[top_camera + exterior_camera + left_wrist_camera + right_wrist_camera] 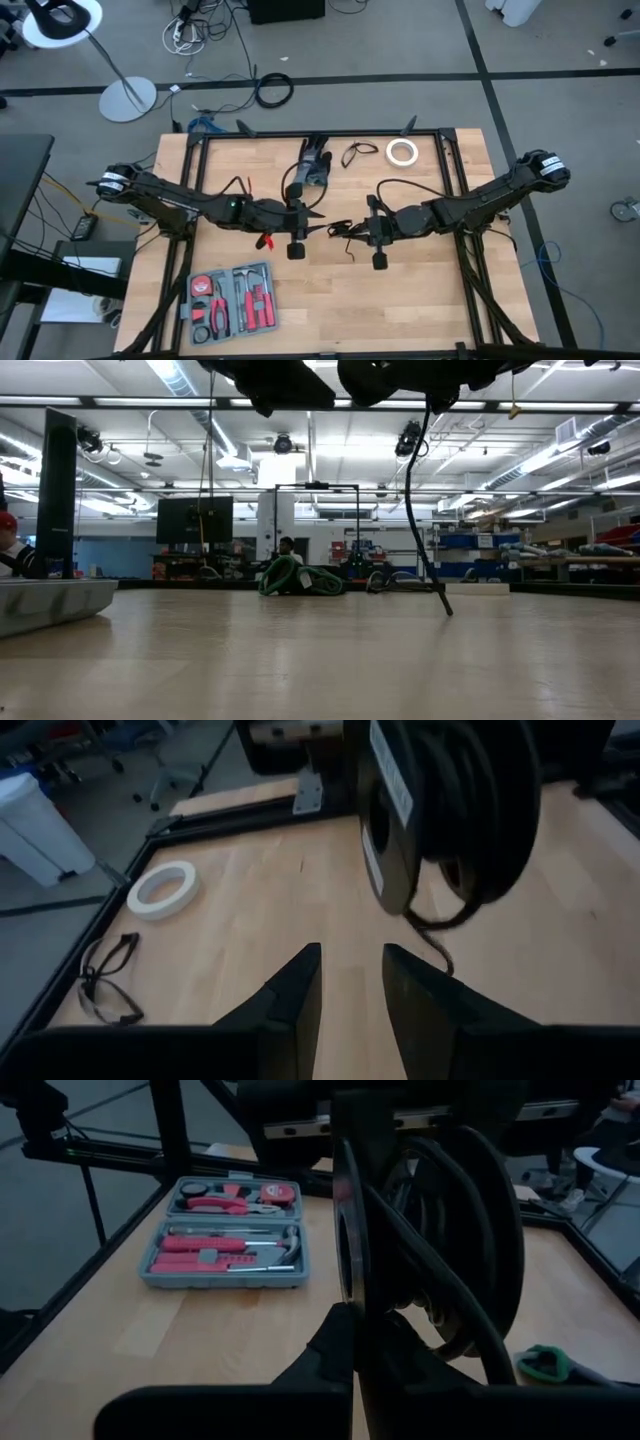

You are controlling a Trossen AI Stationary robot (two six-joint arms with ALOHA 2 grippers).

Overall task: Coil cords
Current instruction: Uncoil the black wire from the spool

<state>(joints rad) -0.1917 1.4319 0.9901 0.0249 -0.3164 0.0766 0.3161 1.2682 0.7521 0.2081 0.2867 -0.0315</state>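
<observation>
From where I stand, the open grey plastic tool case [232,300] with red-handled tools sits nearest, at the front left of the pale wooden plank counter [420,290]; the front right boards lie bare. Above the middle, the two dark arms meet nose to nose. The left claw [350,982] hangs with its fingers parted and nothing between them. The right claw [358,1342] has its fingers pressed together on the thin black flexible cord [345,232], a compact round coil held up off the boards just in front of the left claw, with a loose tail [428,550] dangling to the wood. A narrow stretch of open counter lies between the arms.

Farther back, by the black metal frame [330,137] at the rear edge, lie a pair of dark-rimmed safety glasses [358,153] and a white tape roll [402,152], just beside each other, with a dark bundle [312,168] of gear to their left. Beyond the counter, on grey floor, a thicker black cable ring [273,90] and a white round lamp base [127,99].
</observation>
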